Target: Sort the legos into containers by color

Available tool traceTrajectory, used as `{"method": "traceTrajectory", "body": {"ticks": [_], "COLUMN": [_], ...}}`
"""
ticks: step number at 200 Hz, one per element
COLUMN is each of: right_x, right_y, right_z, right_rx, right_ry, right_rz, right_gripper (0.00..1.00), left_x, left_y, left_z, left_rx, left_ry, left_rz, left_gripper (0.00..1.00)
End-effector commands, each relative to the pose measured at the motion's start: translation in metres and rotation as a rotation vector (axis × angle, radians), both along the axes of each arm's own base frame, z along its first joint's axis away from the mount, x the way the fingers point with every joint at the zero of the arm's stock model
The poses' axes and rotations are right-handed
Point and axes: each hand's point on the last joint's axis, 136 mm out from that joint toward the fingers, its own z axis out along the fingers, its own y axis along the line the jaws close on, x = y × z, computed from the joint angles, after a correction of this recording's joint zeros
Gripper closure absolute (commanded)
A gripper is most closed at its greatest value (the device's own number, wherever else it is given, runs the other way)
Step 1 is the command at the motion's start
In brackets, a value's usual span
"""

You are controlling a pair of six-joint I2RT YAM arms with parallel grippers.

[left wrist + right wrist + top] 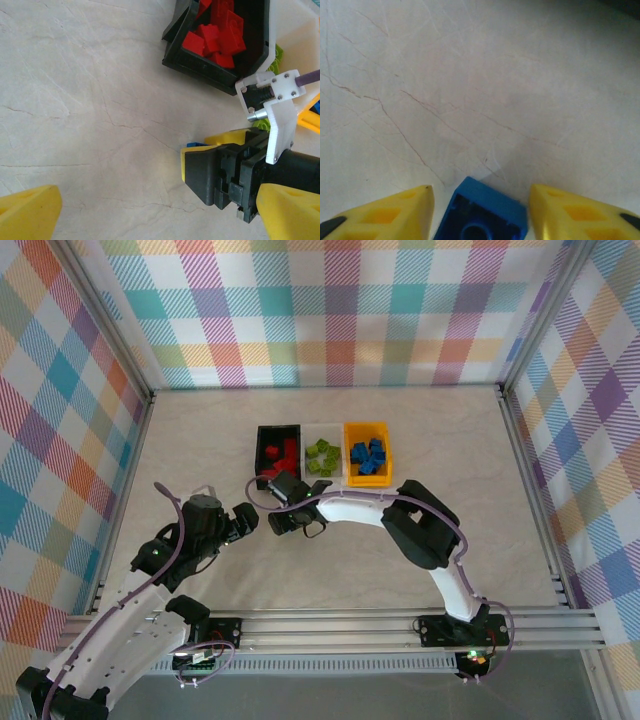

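At mid-frame from above, the desk [200, 440] carries a row: black bin [259, 450] with red bricks [285, 452], white bin [322, 427] with green bricks [321, 457], orange-yellow bin [347, 452] with blue bricks [368, 455]. Just below the black bin, the right pincer [480, 189] stands half-closed about a blue brick [482, 212] (whether its pads bite, I cannot tell), and the left pincer [240, 523] hangs fully open and empty just left of it. Light, stiff and slick, that brick wants pinching across its flat sides, and its route to the row's right end probably crosses two other rims.
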Motion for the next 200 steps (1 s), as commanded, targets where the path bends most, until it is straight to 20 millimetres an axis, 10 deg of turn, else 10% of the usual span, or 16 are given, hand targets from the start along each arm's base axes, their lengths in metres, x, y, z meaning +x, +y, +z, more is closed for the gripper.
{"method": "traceTrajectory", "body": {"ticks": [1, 59, 103, 156, 200], "right_x": [-0.006, -0.002, 0.013, 0.085, 0.15], "right_y": [-0.006, -0.018, -0.068, -0.162, -0.191], "right_z": [-0.002, 0.031, 0.081, 0.116, 0.111], "right_rx": [-0.048, 0.019, 0.11, 0.17, 0.138], "right_ry": [-0.014, -0.084, -0.148, -0.171, -0.158], "right_rz": [0.009, -0.021, -0.119, -0.329, -0.423], "right_gripper": [0.54, 0.7, 0.72, 0.71, 0.7], "left_x": [0.003, 0.007, 0.018, 0.032, 0.04], "left_y": [0.001, -0.007, -0.031, -0.076, -0.121], "left_z": [0.005, 0.004, -0.005, -0.016, -0.039], "left_rx": [-0.006, -0.034, -0.074, -0.08, 0.002], "left_ry": [-0.011, -0.006, 0.032, 0.06, 0.118], "left_rz": [-0.002, -0.027, -0.113, -0.229, -0.329], "left_gripper": [0.0, 0.0, 0.0, 0.05, 0.05]}}
